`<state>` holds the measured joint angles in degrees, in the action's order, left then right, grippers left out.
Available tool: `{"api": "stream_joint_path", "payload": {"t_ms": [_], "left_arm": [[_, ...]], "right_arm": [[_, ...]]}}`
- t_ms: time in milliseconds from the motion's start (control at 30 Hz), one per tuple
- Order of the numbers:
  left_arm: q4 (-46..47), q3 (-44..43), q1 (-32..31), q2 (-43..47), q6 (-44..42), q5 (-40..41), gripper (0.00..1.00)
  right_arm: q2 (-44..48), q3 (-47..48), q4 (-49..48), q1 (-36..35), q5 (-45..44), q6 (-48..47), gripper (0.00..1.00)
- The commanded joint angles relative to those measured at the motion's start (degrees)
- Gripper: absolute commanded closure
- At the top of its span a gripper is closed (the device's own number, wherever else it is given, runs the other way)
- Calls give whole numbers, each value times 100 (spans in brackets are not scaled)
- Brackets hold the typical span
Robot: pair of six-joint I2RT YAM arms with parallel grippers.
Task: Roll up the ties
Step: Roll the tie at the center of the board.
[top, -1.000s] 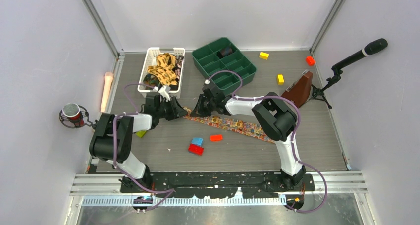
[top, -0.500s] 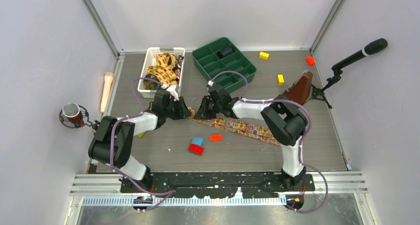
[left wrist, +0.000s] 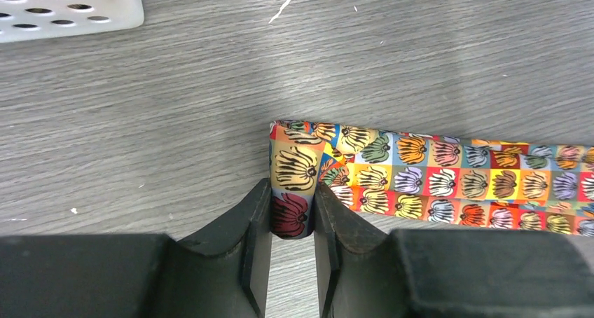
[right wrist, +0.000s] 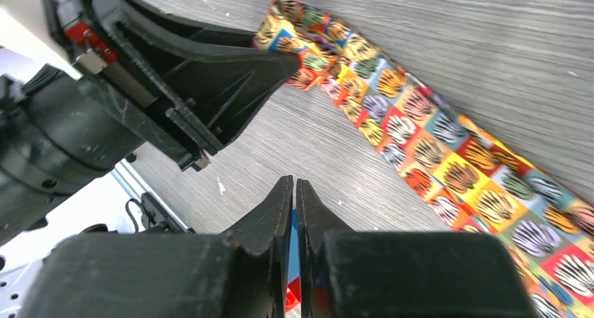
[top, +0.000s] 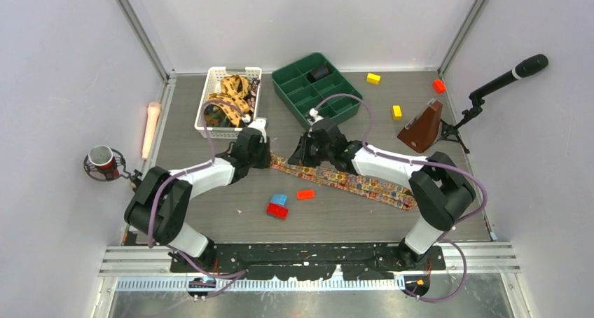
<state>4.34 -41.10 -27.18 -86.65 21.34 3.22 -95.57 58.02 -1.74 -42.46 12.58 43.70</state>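
Arms slid toward desk [top: 210,213] right edge; left gripper [left wrist: 293,199] clamps folded end of tie [left wrist: 448,185], right gripper [right wrist: 294,188] is shut, empty; roll likely begun.

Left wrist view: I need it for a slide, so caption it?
Left claw pinches the folded end of a multicoloured flower-print fabric necktie.

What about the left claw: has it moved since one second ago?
Yes. In the top view the left claw has moved to the right, away from the white basket. It is shut on the end of the tie.
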Motion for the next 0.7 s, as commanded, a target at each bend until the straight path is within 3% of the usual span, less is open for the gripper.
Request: {"api": "stream_joint_path", "payload": {"t_ms": [0, 367, 667], "left_arm": [[-100, -285, -415, -9, -254, 1237, 74], [-235, -804, -1596, -777, -682, 3326, 79], [-486, -1351, -2397, -1516, -1112, 4483, 76]], "right_arm": [[499, -236, 129, 139, -415, -121, 88], [1236, -814, 384, 504, -671, -20, 88], [1826, -1166, 387, 841, -817, 98, 88]]}}
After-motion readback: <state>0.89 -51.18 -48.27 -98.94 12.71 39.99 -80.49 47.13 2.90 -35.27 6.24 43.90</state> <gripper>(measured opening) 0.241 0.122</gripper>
